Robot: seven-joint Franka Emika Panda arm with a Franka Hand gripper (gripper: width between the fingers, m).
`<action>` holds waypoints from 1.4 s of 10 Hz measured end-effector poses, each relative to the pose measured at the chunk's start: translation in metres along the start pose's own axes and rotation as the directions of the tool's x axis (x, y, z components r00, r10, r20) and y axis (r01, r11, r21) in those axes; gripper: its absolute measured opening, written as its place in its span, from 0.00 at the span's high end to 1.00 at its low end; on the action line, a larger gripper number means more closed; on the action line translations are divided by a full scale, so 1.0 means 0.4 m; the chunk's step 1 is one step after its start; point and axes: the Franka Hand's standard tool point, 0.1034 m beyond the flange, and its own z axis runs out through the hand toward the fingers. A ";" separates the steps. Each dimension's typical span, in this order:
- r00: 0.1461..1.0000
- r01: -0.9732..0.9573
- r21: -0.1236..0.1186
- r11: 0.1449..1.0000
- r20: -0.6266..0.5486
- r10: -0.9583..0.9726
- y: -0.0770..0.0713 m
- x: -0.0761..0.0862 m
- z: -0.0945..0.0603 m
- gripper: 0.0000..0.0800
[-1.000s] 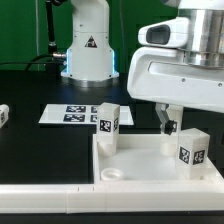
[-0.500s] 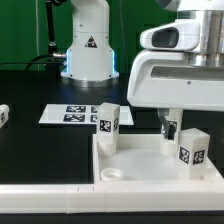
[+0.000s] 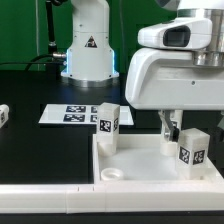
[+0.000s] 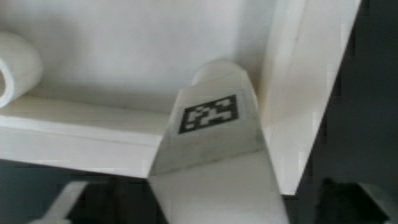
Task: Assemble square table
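End effector [image 4: 205, 198] hung open astride the leg [image 3: 190, 148] (gaps both sides). The leg stood at 3 o'clock in the tabletop [image 3: 130, 176], exterior view. Risk: off-centre clamp could tip or twist it.

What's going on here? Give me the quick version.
The Panda arm is mid-assembly. Its fingers reach into the tabletop, open on either side of an upright tagged leg near the exterior view's right, not clamped on it. Another leg stands at the tabletop's far corner, and a third tagged block sits on the black table at that view's left edge.
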 end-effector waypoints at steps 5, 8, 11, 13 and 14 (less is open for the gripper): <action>0.987 -0.163 0.003 0.987 0.001 0.163 -0.001 0.000 0.000 0.64; 0.899 -0.438 0.004 0.899 0.005 0.438 0.004 -0.002 0.002 0.64; 0.646 -0.763 -0.001 0.646 0.017 0.763 0.011 -0.006 0.003 0.64; 0.446 -0.894 -0.025 0.447 0.028 0.894 0.010 -0.010 0.003 0.64; 0.382 -0.923 -0.038 0.383 0.037 0.924 0.012 -0.008 0.003 0.64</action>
